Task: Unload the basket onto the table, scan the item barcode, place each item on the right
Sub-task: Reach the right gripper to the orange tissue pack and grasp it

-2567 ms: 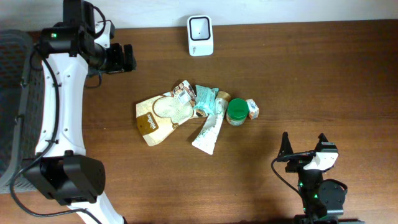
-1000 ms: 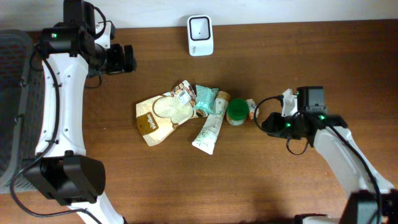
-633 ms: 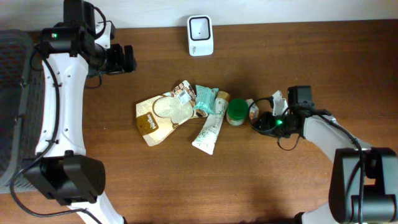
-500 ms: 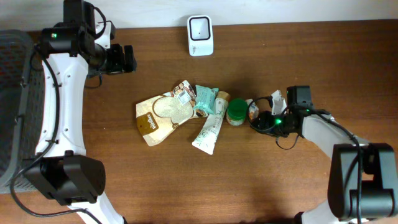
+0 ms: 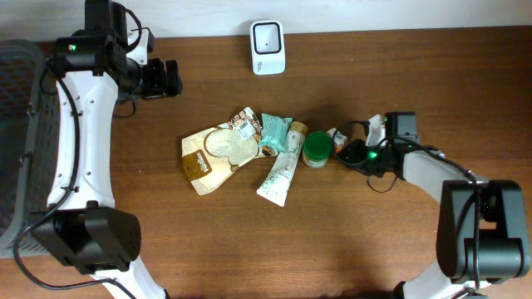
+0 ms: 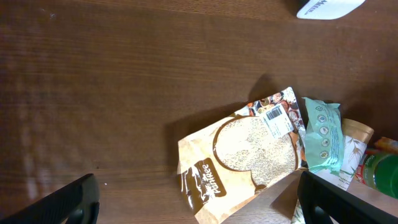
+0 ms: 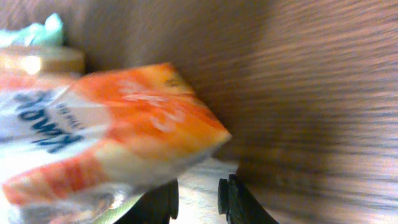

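A small orange and white packet (image 5: 337,141) lies at the right end of the pile, beside a green-lidded jar (image 5: 317,149). My right gripper (image 5: 346,149) comes at it from the right. In the right wrist view the packet (image 7: 112,130) fills the left half, blurred. That gripper (image 7: 198,196) has its jaws nearly together, with a pale edge of the packet between them. The white scanner (image 5: 268,46) stands at the table's back edge. My left gripper (image 5: 174,77) hovers open at the far left, holding nothing (image 6: 199,211).
The pile also holds a brown rice pouch (image 5: 218,154) with a barcode label (image 6: 277,119), a teal pack (image 5: 274,133) and a white tube (image 5: 278,177). A grey basket (image 5: 17,124) stands off the table's left side. The scanner's corner (image 6: 326,7) shows in the left wrist view.
My right arm swung from the table's front to the packet, and its jaws narrowed onto it. The packet has shifted slightly toward the back. The left arm has not moved.
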### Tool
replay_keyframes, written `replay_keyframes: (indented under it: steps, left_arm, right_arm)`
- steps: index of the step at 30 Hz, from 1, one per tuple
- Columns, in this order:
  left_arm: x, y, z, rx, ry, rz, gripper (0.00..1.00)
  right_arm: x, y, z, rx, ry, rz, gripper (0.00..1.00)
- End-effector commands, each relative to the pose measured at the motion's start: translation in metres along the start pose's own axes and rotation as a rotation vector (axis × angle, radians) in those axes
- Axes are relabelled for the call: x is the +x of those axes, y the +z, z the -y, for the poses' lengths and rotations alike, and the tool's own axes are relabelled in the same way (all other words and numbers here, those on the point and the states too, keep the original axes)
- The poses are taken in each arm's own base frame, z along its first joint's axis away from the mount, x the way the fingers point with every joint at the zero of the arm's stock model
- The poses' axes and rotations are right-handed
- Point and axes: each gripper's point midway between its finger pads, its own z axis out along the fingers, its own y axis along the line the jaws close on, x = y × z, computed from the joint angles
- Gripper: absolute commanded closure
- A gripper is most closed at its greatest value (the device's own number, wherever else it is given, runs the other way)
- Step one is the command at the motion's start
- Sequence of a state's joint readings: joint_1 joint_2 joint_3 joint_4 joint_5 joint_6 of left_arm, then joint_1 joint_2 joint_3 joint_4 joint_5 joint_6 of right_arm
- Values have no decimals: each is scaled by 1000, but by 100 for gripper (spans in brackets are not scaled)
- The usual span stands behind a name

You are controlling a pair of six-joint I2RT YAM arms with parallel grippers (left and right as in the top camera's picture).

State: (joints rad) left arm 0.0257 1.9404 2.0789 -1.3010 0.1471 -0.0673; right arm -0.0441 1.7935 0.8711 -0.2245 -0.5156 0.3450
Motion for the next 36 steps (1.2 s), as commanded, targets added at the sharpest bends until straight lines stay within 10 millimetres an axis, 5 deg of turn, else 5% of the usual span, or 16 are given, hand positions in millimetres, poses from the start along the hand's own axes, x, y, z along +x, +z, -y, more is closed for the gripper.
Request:
replay_keyframes:
  steps: [1, 7, 15, 20, 26, 36]
  left_arm:
    - [0, 1, 0, 9, 16, -3, 1]
    - [0, 1, 0, 9, 17, -4, 1]
    - [0, 1, 0, 9, 17, -4, 1]
    - [0, 1, 0, 9, 17, -4, 1]
    - [0, 1, 0, 9, 17, -4, 1]
    - [0, 1, 0, 9, 17, -3, 1]
  right_arm:
    - [-30, -16, 18, 54, 29, 105, 74]
    - [-58, -30, 8, 23, -18, 200, 73]
    - [-75, -72, -52, -96, -32, 114, 68]
    - [-82, -70, -78, -81, -116, 135, 63]
    - [-44, -33, -57, 182, -117, 46, 64]
    - [-38, -42, -26, 311, -95, 17, 63]
